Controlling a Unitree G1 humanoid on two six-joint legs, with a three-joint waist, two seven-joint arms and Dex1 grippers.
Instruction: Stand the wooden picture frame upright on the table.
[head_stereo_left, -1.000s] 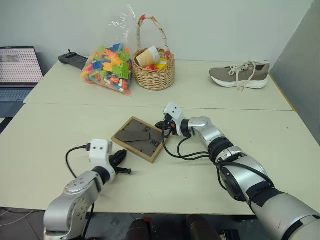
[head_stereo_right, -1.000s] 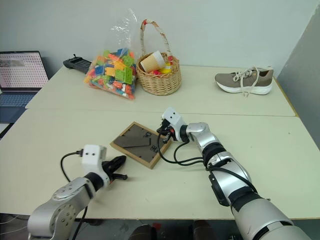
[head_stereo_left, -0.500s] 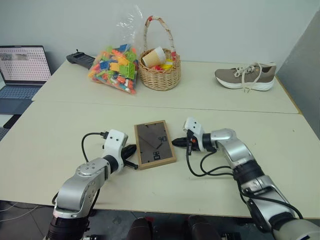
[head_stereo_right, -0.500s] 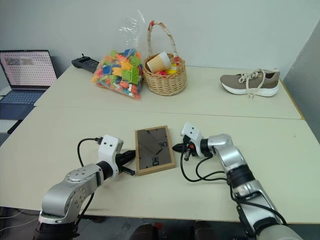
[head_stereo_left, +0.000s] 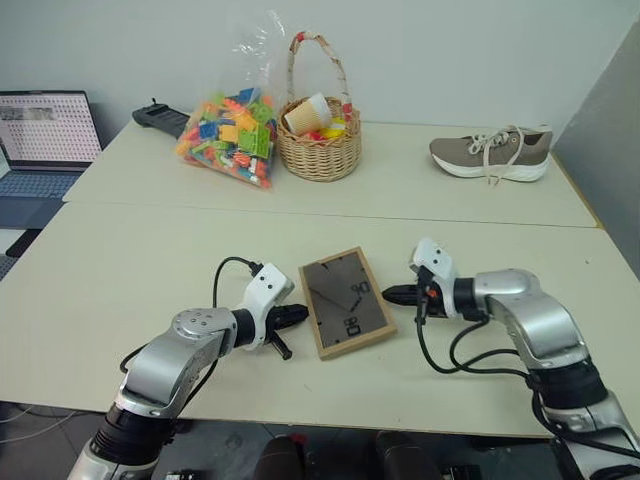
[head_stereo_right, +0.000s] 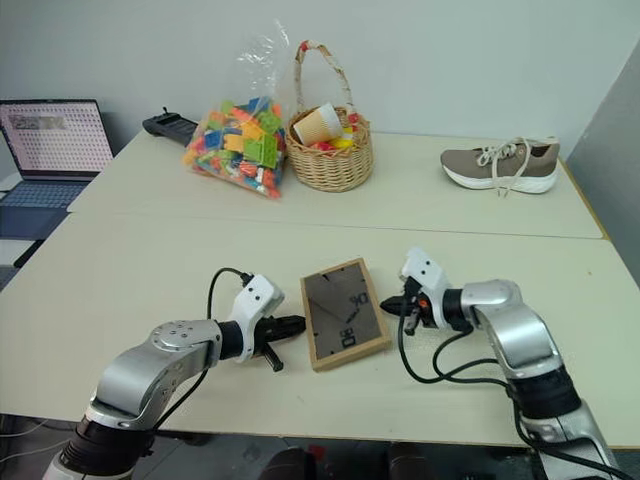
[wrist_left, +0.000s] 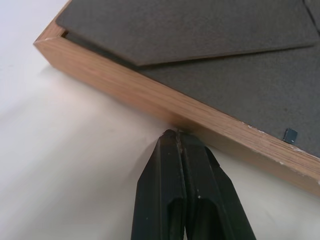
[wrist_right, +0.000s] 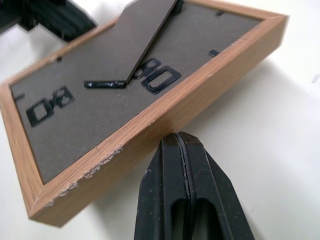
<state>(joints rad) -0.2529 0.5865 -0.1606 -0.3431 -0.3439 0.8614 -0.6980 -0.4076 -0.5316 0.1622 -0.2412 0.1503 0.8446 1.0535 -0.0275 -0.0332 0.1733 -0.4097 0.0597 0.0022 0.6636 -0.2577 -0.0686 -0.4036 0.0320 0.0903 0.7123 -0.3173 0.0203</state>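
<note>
The wooden picture frame (head_stereo_left: 347, 302) lies flat on the table (head_stereo_left: 150, 250), dark back panel up, with its fold-out stand (wrist_right: 145, 37) slightly raised. Both grippers press against it from opposite sides. My left gripper (head_stereo_left: 303, 316) is shut, and its tip (wrist_left: 176, 135) touches the frame's light-wood left edge (wrist_left: 150, 97). On the other side, my right gripper (head_stereo_left: 388, 294) is also shut, with its tip (wrist_right: 176, 136) against the frame's right edge. The picture side is hidden underneath.
At the back stand a bag of coloured bricks (head_stereo_left: 226, 128), a wicker basket (head_stereo_left: 318, 140) holding a paper cup, and a beige shoe (head_stereo_left: 490, 153). A laptop (head_stereo_left: 45, 135) sits far left, with a black device (head_stereo_left: 165, 117) behind the bag. A seam (head_stereo_left: 400, 218) crosses the table.
The frame has slid right and turned a lot. My left gripper followed it to the right, pressed on its edge. My right gripper drew back to the right, staying at the other edge.
</note>
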